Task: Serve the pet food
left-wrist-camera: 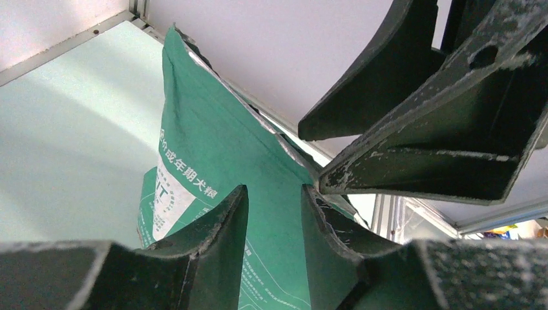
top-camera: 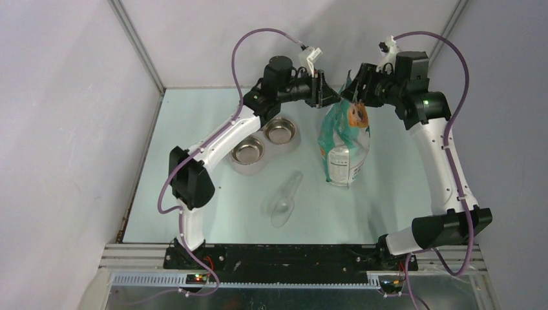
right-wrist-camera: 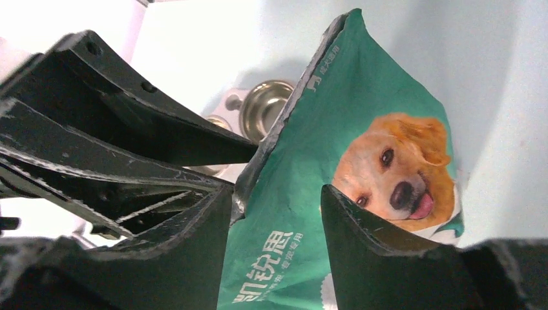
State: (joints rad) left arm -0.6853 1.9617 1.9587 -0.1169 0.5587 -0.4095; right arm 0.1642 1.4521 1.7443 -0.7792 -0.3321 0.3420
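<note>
Above the far table [top-camera: 194, 123], left fingers [top-camera: 331, 95] and right fingers [top-camera: 352, 90], parted, straddle the floppy bag [top-camera: 346, 145]; hidden pet food likely shifts, so pinch top corners.

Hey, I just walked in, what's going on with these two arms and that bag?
Both arms meet at the top of the upright green dog-food bag. The left gripper and right gripper each straddle its top edge with fingers apart. No kibble shows yet: the two steel bowls look empty and the clear scoop lies on the table.

Bag [top-camera: 346, 148] stands between right claw [right-wrist-camera: 276, 190] and bowls [top-camera: 292, 135].
</note>
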